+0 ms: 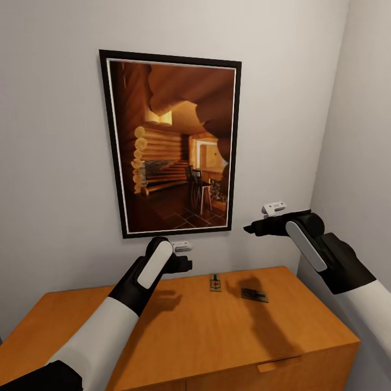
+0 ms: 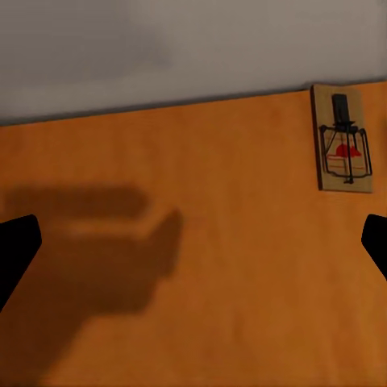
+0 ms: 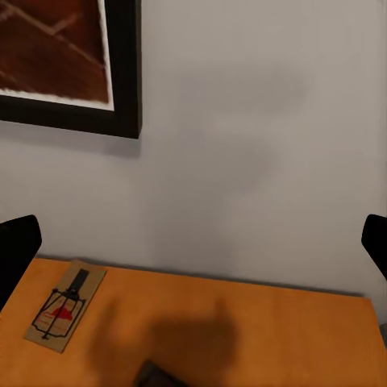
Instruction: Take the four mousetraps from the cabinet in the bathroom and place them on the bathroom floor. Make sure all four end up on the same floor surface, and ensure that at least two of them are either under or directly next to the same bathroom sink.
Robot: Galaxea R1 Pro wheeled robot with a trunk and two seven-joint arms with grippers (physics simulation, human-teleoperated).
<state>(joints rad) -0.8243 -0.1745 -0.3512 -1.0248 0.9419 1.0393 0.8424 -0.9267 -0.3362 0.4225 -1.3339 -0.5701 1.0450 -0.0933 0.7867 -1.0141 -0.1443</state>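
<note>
**Mousetraps on the cabinet top, both claws released above them**

Two mousetraps lie flat on the cabinet (image 1: 179, 331), on its orange-brown top that serves as the counter. The light mousetrap (image 1: 215, 283) sits close to the wall, ahead of the left claw (image 1: 187, 264) and off toward the right arm's side; its dark wire and a red spot show plainly in the left wrist view (image 2: 343, 139) and the right wrist view (image 3: 64, 307). The dark mousetrap (image 1: 254, 295) lies just beside the first, apart from it, below the right claw (image 1: 248, 228).

The left claw hovers low over the cabinet top, fingers spread wide and holding nothing. The right claw hangs higher, well above the wood, also spread and empty, pointing toward the framed cabin picture (image 1: 172, 144) on the pale wall (image 1: 49, 136). Both arms cast shadows on the wood.
</note>
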